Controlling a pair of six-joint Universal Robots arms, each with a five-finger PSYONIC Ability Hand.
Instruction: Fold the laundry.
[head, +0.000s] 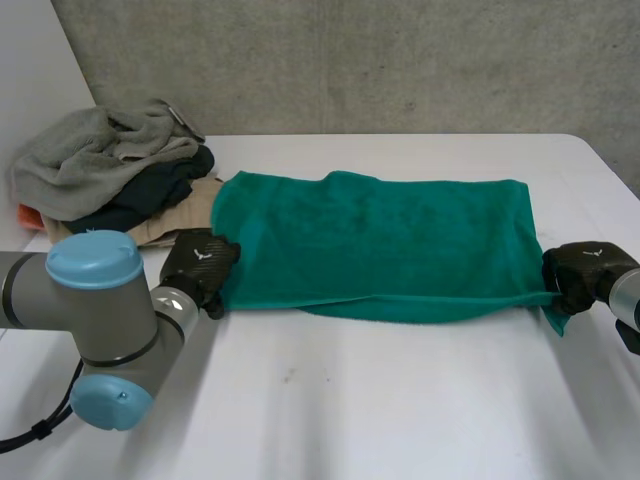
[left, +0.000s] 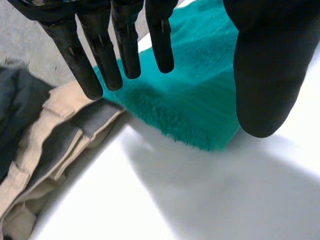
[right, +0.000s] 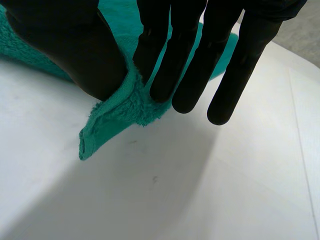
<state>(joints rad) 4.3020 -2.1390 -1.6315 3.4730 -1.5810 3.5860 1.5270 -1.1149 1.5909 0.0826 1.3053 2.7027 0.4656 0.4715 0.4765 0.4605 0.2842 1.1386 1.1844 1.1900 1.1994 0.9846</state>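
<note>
A teal towel (head: 380, 240) lies folded in a long band across the middle of the white table (head: 350, 400). My left hand (head: 200, 262) is at the towel's near left corner. Its fingers (left: 127, 50) are straight and its thumb stands apart, with the towel corner (left: 200, 110) lying loose on the table under them. At the near right corner, my right hand (head: 580, 275) pinches the towel (right: 125, 110) between the thumb (right: 75, 50) and the fingers. A small tip of cloth sticks out below the grip.
A pile of laundry (head: 110, 170) sits at the back left, with grey, dark and tan garments. Tan trousers (left: 45, 150) lie right beside the left hand, touching the towel's left edge. A concrete wall (head: 400, 60) stands behind the table.
</note>
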